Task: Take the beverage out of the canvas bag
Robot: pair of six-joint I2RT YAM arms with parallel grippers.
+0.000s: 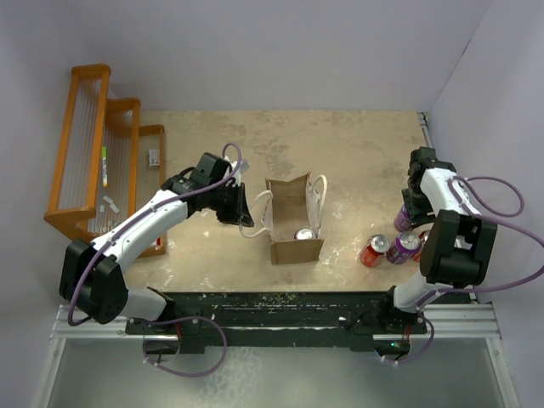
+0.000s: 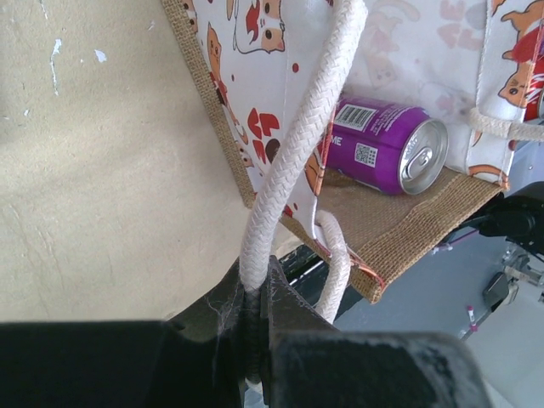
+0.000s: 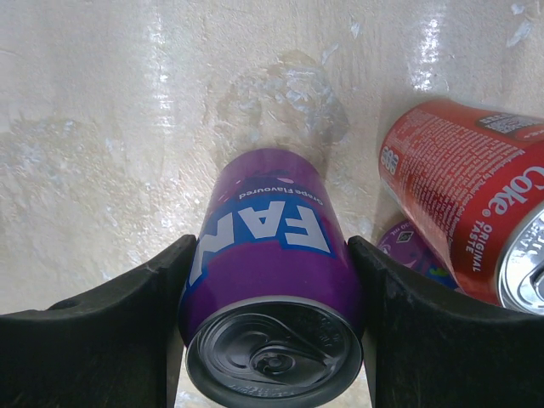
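Beige table (image 1: 357, 153) seen from above, with an orange wooden rack (image 1: 85, 144) at its far left. The canvas bag (image 1: 293, 221) stands near mid-table, mouth open. The beverage (image 1: 304, 235), a purple can (image 2: 387, 144), lies inside the bag against its near wall. The left gripper (image 1: 240, 206) sits just left of the bag. Its fingers are pressed together (image 2: 259, 293), pinching one white cord handle (image 2: 297, 153). The right gripper (image 1: 410, 208) is at the table's right edge, well apart from the bag. Its fingers (image 3: 127, 297) bear on both sides of a grape soda can (image 3: 268, 289). Just beside it lie a red cola can (image 3: 463, 212) and a second purple can (image 3: 416, 255), half hidden.
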